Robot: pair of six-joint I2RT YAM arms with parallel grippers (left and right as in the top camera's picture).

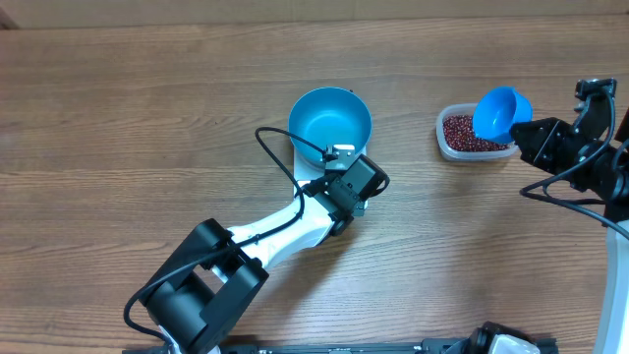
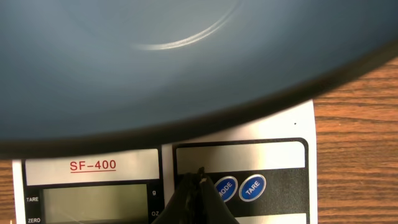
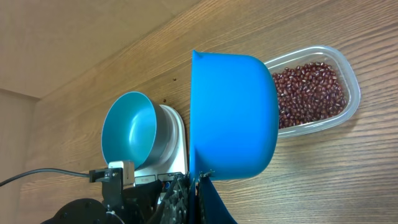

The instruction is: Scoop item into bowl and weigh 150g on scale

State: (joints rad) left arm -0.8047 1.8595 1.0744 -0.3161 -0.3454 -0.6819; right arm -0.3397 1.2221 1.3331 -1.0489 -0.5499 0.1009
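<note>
Beans (image 1: 470, 131) lie in a clear tub (image 1: 440, 136) at the right of the overhead frame. The bowl (image 1: 330, 116) sits on the scale (image 2: 93, 167) at centre, well apart from the tub. The left gripper (image 2: 199, 177) is clenched with nothing in it, its tips at the scale's front panel just left of the MODE button (image 2: 226, 186). The right gripper (image 3: 198, 186) is clamped on a blue scoop (image 3: 233, 118), which hangs over the tub's right end.

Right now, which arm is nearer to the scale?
Left. The left fingers are at the scale's front panel, by its buttons. The right fingers hold the scoop by the tub, well apart from it.
</note>
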